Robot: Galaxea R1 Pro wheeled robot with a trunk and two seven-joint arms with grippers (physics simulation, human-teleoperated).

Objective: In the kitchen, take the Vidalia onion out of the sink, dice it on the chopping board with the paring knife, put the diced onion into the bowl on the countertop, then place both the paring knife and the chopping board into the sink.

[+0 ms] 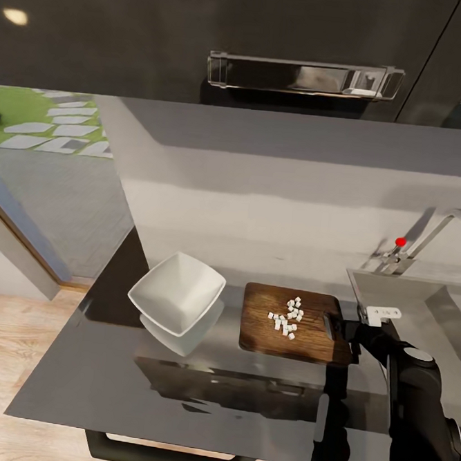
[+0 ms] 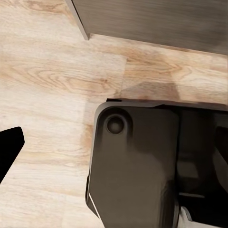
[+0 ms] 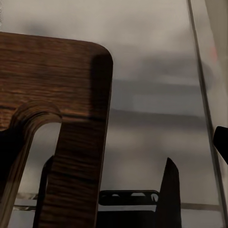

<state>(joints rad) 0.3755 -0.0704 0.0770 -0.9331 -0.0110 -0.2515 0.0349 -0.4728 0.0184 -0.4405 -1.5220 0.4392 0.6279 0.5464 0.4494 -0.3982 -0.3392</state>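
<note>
The right gripper [image 1: 344, 331] meets the handle-slot end of the chopping board [image 1: 271, 334], whose long axis runs leftward toward the bowl [image 1: 177, 293]; diced onion [image 1: 287, 317] rests on it. Finger spread unclear.

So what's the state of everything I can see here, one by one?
chopping board: flat on the countertop, handle end at the right gripper.
diced onion: loose cubes piled on the board, none in the bowl.
bowl: empty, upright, left of the board.
sink: what shows of the basin looks empty.
right gripper: at the board's handle end; open or shut, cannot tell.
</note>
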